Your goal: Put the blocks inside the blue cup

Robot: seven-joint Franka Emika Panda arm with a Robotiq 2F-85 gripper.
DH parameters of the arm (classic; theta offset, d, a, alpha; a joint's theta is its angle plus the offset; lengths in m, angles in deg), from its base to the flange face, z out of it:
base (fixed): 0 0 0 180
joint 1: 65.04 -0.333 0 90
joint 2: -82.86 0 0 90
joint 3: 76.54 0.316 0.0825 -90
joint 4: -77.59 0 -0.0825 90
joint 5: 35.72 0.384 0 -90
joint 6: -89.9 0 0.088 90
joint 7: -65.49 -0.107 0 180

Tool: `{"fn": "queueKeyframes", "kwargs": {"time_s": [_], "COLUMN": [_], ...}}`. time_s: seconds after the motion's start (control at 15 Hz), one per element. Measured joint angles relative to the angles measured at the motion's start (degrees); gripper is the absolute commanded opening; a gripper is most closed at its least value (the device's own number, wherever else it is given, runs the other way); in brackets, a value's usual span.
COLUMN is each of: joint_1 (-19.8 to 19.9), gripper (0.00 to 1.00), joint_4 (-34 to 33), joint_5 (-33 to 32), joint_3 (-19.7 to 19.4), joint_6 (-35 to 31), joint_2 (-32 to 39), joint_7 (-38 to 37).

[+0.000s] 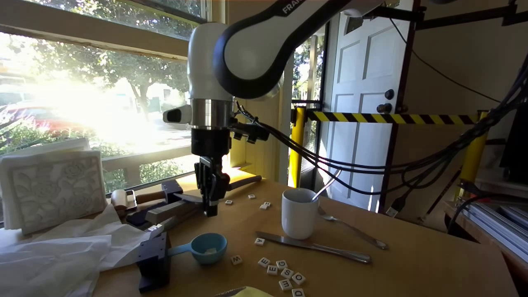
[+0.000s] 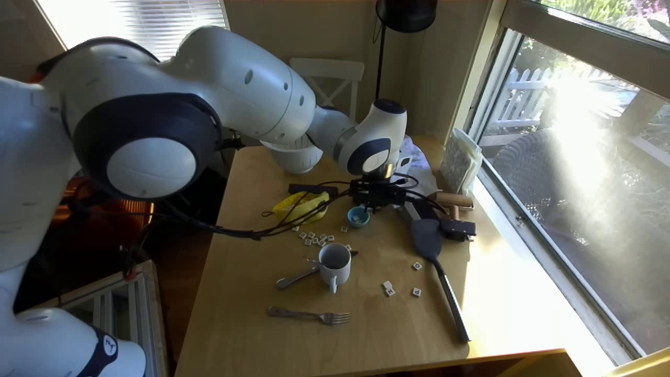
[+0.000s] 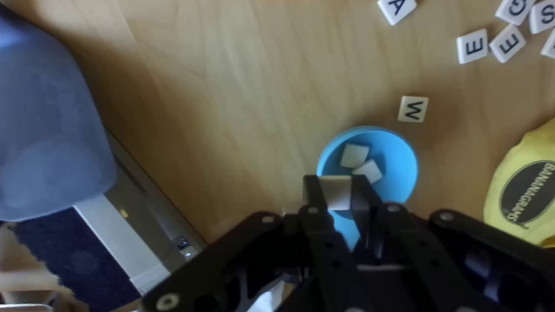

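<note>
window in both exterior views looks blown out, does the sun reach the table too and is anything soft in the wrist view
In both exterior views, sunlight whites out part of the window and brightens the table beside it; in the wrist view, the held tile in the gripper looks blurred, while the loose letter tiles read clearly.

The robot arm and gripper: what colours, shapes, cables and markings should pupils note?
The arm is white and rounded, with dark bands at joints, a silver ring above the gripper and lettering starting FRA, cut off in an exterior view. The gripper is black and angular with slim fingers. Black cables lead from just above it.
</note>
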Motion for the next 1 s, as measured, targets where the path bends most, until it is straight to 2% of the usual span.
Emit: {"fn": "queueKeyframes", "kwargs": {"time_s": [0.47, 0.53, 0.6, 0.73, 1.0], "joint_1": [-1.3, -1.4, -1.7, -2.1, -2.6], "gripper": [0.05, 0.17, 0.47, 0.52, 0.81], "joint_4": [0.9, 0.9, 0.9, 0.9, 0.8], "joint_5": [-0.1, -0.1, -0.1, -0.1, -0.1], "joint_3": [0.7, 0.7, 0.7, 0.7, 0.7], "joint_6": [0.1, 0.1, 0.1, 0.1, 0.0], "joint_2": [1.4, 1.6, 1.7, 1.9, 1.9], "joint_7": [12.3, 13.3, 14.3, 15.5, 16.1]}}
